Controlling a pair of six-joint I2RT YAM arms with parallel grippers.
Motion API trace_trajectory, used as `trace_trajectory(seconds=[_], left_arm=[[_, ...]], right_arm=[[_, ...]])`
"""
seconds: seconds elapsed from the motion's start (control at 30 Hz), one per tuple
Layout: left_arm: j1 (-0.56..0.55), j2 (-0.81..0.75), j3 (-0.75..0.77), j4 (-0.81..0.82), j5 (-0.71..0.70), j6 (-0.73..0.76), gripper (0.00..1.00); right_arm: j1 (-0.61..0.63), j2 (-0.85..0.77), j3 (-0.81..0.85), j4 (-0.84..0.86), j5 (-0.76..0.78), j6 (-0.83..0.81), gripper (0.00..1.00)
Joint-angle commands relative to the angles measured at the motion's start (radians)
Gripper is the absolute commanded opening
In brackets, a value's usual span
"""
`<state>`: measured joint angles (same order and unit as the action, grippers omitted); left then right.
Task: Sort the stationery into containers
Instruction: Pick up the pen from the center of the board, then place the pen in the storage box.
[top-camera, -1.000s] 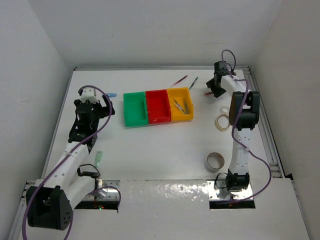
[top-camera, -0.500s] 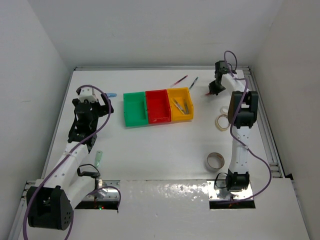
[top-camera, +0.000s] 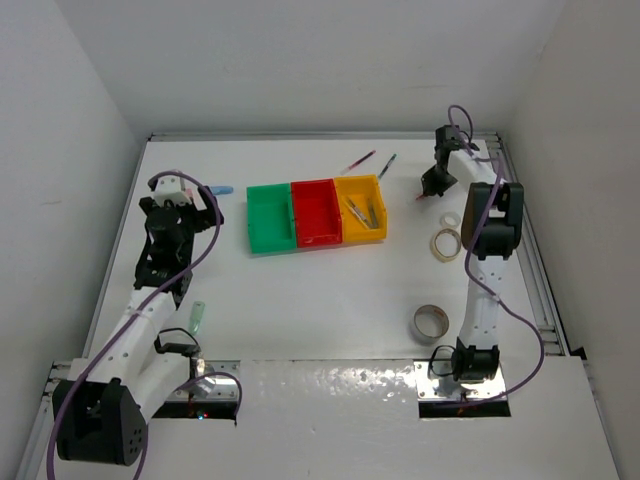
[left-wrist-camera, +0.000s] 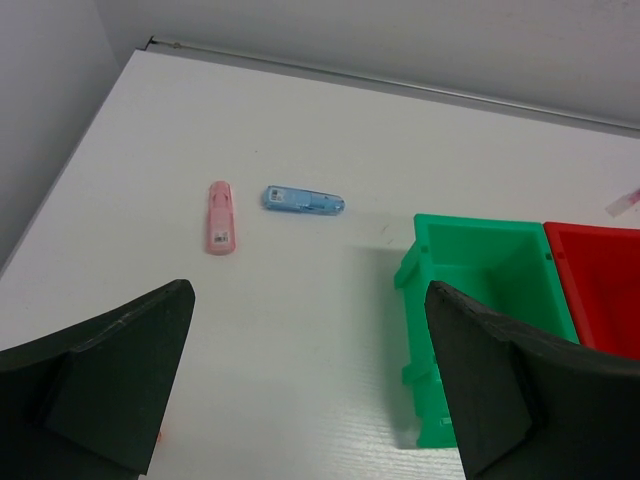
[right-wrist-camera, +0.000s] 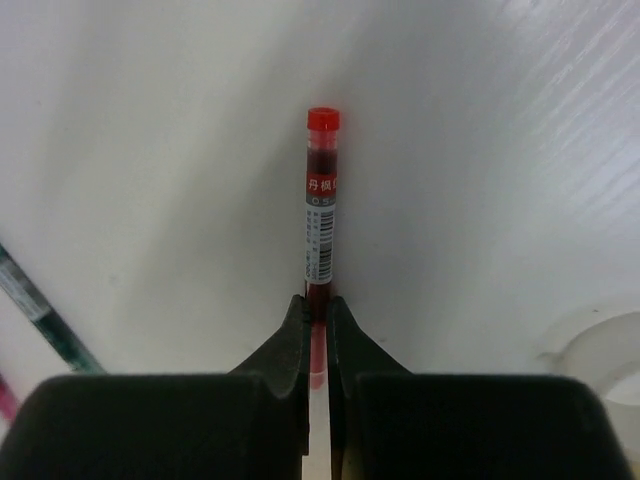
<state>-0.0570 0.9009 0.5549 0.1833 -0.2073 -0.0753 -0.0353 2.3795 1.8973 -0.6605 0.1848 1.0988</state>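
**Right end effector clamped on the red pen, left one wide apart**

The right end effector (right-wrist-camera: 314, 305) has its fingers pinched on the near end of a thin, clear-barrelled red pen (right-wrist-camera: 322, 200). The pen points straight ahead over the white worktop (right-wrist-camera: 150, 120). A pale tape roll (right-wrist-camera: 600, 350) lies to its right.

The left end effector (left-wrist-camera: 308, 340) is spread apart, holding nothing. The open green plastic bin (left-wrist-camera: 425, 290) sits just ahead to its right. Farther ahead lie a short pink eraser-like piece (left-wrist-camera: 220, 217) and a blue one (left-wrist-camera: 304, 200).
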Motion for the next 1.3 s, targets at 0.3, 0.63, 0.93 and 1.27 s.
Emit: trace_trajectory(seconds=[0.3, 0.63, 0.93, 1.27], left_arm=[[0.011, -0.034, 0.000, 0.039, 0.042, -0.012, 0.98], [0.005, -0.059, 0.016, -0.002, 0.045, -0.009, 0.98], [0.002, -0.068, 0.023, -0.034, 0.049, -0.003, 0.98], [0.002, -0.059, 0.017, -0.053, 0.057, -0.009, 0.98]], right_arm=[[0.187, -0.448, -0.329, 0.277, 0.220, -0.563, 0.00], [0.409, -0.654, -0.491, 0.504, -0.008, -1.035, 0.00], [0.531, -0.479, -0.446, 0.550, 0.062, -1.291, 0.00], [0.551, -0.424, -0.526, 0.549, 0.050, -1.283, 0.00]])
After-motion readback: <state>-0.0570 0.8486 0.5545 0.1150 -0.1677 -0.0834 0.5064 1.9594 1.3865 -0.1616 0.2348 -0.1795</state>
